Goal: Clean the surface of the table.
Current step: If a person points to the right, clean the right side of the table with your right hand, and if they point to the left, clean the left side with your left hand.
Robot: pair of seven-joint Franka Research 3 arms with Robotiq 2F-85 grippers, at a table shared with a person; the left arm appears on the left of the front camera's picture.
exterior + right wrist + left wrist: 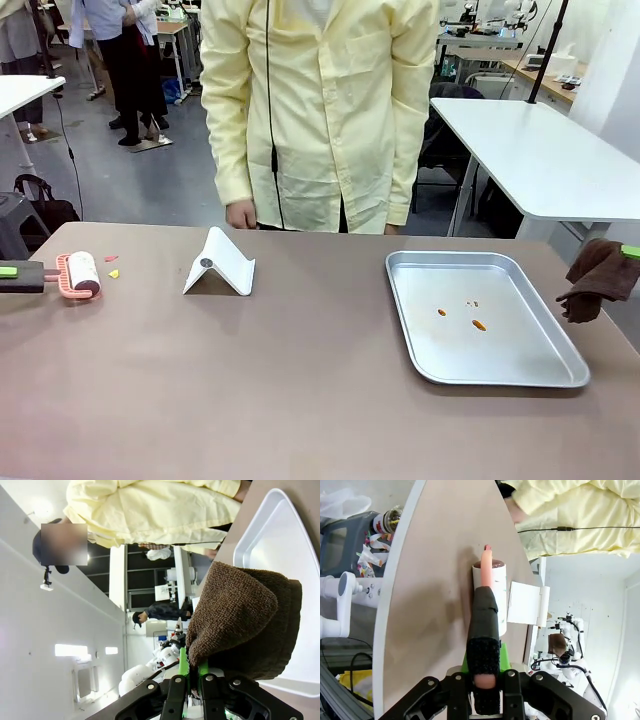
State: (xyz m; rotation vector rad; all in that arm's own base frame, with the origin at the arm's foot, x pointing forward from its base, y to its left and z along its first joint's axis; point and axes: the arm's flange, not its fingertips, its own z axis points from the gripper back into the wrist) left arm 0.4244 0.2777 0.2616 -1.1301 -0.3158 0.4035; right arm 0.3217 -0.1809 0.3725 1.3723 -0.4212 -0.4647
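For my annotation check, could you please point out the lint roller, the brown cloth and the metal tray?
lint roller (84, 272): front view, on its white roll.
brown cloth (598, 280): front view, on the middle of its hanging folds.
metal tray (510, 350): front view, on the bare floor near its front rim.

No text, brand or number can be read. Stand (220, 265) on the desk (300, 400) has a small round mark, no letters legible. Bottle (387, 520) off the desk edge in the left wrist view carries a label, too small to read
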